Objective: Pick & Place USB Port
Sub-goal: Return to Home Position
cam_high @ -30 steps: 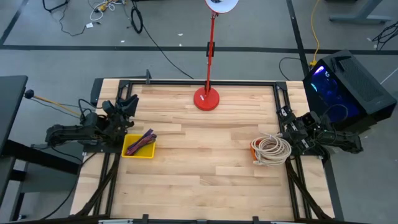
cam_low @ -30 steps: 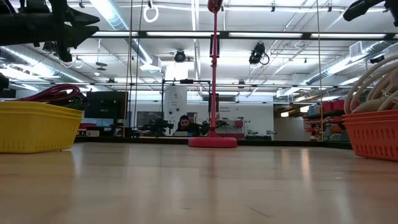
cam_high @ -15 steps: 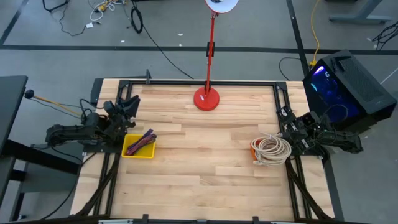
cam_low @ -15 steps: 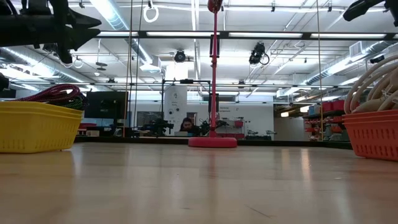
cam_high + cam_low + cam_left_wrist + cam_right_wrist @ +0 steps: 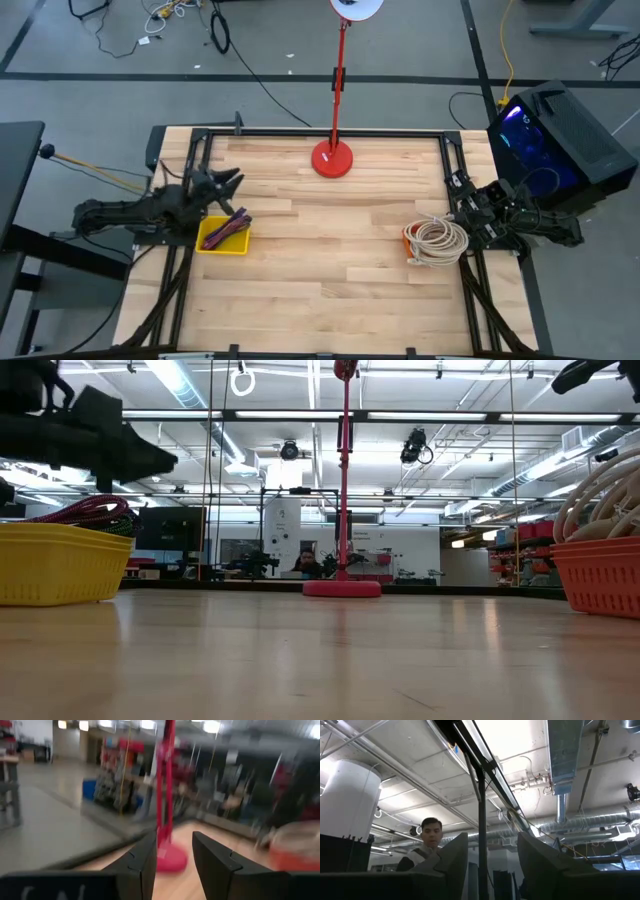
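Observation:
A yellow bin (image 5: pixel 222 236) holding purple and red cables (image 5: pixel 230 226) sits by the table's left edge; in the low view the yellow bin (image 5: pixel 58 564) shows with cables (image 5: pixel 92 510) heaped above its rim. An orange basket (image 5: pixel 412 247) with a coil of white cable (image 5: pixel 436 240) stands near the right edge. My left gripper (image 5: pixel 230 182) hovers open just beyond the bin's far side, pointing right; in its wrist view, my left gripper (image 5: pixel 172 855) faces the red stand. My right gripper (image 5: pixel 462 192) waits open at the right edge, aimed upward in its wrist view (image 5: pixel 492 860).
A red lamp stand's round base (image 5: pixel 332 159) rests near the far edge at the middle, its pole (image 5: pixel 345 470) rising upright. A dark frame rail (image 5: pixel 320 131) runs round the table. Bare wood (image 5: pixel 330 270) lies between the two containers. A person (image 5: pixel 431 842) shows beyond the table.
My left gripper has swung toward the table's right and slightly toward the near edge, turning from pointing at the far edge to pointing right, above the yellow bin's far side. Its wrist view is blurred by the motion. The bins and cables have stayed in place.

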`<state>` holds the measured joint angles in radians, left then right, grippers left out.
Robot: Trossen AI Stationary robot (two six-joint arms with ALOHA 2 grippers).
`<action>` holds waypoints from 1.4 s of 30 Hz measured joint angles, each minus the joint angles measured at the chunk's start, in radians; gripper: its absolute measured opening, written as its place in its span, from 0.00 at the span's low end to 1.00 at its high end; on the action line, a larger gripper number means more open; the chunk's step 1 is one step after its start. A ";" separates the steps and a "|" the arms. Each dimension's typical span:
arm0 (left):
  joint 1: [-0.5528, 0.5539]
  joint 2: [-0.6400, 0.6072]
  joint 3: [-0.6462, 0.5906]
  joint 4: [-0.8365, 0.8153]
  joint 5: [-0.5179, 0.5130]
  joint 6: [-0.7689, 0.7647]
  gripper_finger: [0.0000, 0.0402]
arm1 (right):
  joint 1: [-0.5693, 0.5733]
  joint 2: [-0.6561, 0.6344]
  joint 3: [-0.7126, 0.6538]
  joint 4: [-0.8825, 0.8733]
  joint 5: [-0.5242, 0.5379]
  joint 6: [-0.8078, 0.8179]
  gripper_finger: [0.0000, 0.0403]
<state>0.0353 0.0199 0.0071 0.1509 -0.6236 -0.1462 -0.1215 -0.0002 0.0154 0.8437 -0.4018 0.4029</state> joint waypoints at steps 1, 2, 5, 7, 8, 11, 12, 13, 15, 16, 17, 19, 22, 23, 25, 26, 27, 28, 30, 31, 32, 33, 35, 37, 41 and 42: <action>0.000 -0.001 0.000 -0.055 0.000 0.000 0.33 | 0.000 0.000 0.000 0.000 0.000 0.000 0.43; 0.000 0.004 0.002 -0.074 -0.001 0.003 0.33 | 0.000 0.000 0.000 -0.001 0.000 0.000 0.43; 0.000 0.042 0.004 -0.062 0.001 0.017 0.33 | 0.000 0.000 0.000 -0.001 0.000 0.000 0.43; 0.000 0.050 0.004 -0.055 0.000 0.022 0.33 | 0.000 0.000 0.000 -0.004 0.000 0.000 0.43; 0.000 0.052 0.004 -0.054 -0.001 0.022 0.33 | 0.000 0.000 0.000 -0.006 0.000 0.000 0.43; 0.000 0.052 0.004 -0.054 0.000 0.028 0.33 | 0.000 0.000 0.000 -0.013 0.001 0.000 0.43; 0.000 0.052 0.004 -0.054 -0.001 0.031 0.33 | 0.000 0.000 -0.001 -0.018 0.000 0.000 0.43; 0.000 0.052 0.004 -0.054 -0.001 0.031 0.33 | 0.000 0.001 -0.001 -0.023 0.000 0.000 0.43; 0.000 0.052 0.004 -0.054 -0.001 0.026 0.33 | 0.000 0.002 -0.001 -0.027 0.000 0.000 0.43; 0.000 0.052 0.004 -0.054 -0.001 0.025 0.33 | 0.000 0.002 -0.001 -0.030 0.000 0.000 0.43; 0.000 0.052 0.004 -0.053 -0.001 0.024 0.33 | 0.000 0.002 -0.001 -0.033 0.000 0.000 0.43; 0.000 0.052 0.004 -0.053 -0.001 0.024 0.33 | 0.000 0.002 -0.001 -0.040 0.000 0.000 0.43; 0.000 0.052 0.004 -0.053 -0.001 0.024 0.33 | 0.000 0.002 -0.001 -0.044 0.000 -0.021 0.43; 0.000 0.052 0.004 -0.053 -0.001 0.023 0.33 | -0.001 0.002 -0.001 -0.048 0.001 -0.061 0.43; 0.000 0.052 0.005 -0.053 -0.001 0.023 0.33 | -0.002 0.002 0.000 -0.067 -0.004 -0.180 0.43; 0.000 0.052 0.005 -0.053 -0.001 0.023 0.33 | -0.002 0.002 0.000 -0.101 -0.010 -0.263 0.43; 0.000 0.052 0.005 -0.053 -0.001 0.023 0.33 | -0.002 0.003 0.000 -0.139 -0.013 -0.339 0.43; 0.000 0.052 0.005 -0.053 -0.001 0.023 0.33 | -0.002 0.003 -0.001 -0.175 -0.019 -0.393 0.43; 0.000 0.052 0.005 -0.053 -0.001 0.023 0.33 | -0.002 0.003 -0.001 -0.268 -0.016 -0.426 0.43; 0.000 0.052 0.005 -0.053 -0.001 0.023 0.33 | -0.002 0.003 -0.001 -0.310 -0.012 -0.426 0.43; 0.000 0.052 0.005 -0.053 -0.001 0.023 0.33 | -0.002 0.004 -0.001 -0.336 0.001 -0.426 0.43; 0.000 0.052 0.005 -0.053 -0.001 0.025 0.33 | -0.002 0.004 -0.001 -0.345 0.018 -0.427 0.43; 0.000 0.052 0.006 -0.052 -0.001 0.027 0.33 | -0.002 0.003 0.000 -0.352 0.047 -0.421 0.43; 0.000 0.052 0.006 -0.051 -0.001 0.026 0.33 | -0.002 0.003 0.000 -0.405 0.053 -0.415 0.43; 0.000 0.052 0.006 -0.051 -0.001 0.026 0.33 | -0.002 0.003 0.000 -0.483 0.076 -0.451 0.43; 0.000 0.052 0.006 -0.051 -0.001 0.026 0.33 | -0.002 0.003 0.000 -0.486 0.088 -0.457 0.43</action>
<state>0.0353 0.0719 0.0130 0.1001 -0.6243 -0.1198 -0.1238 0.0032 0.0151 0.3577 -0.3133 -0.0537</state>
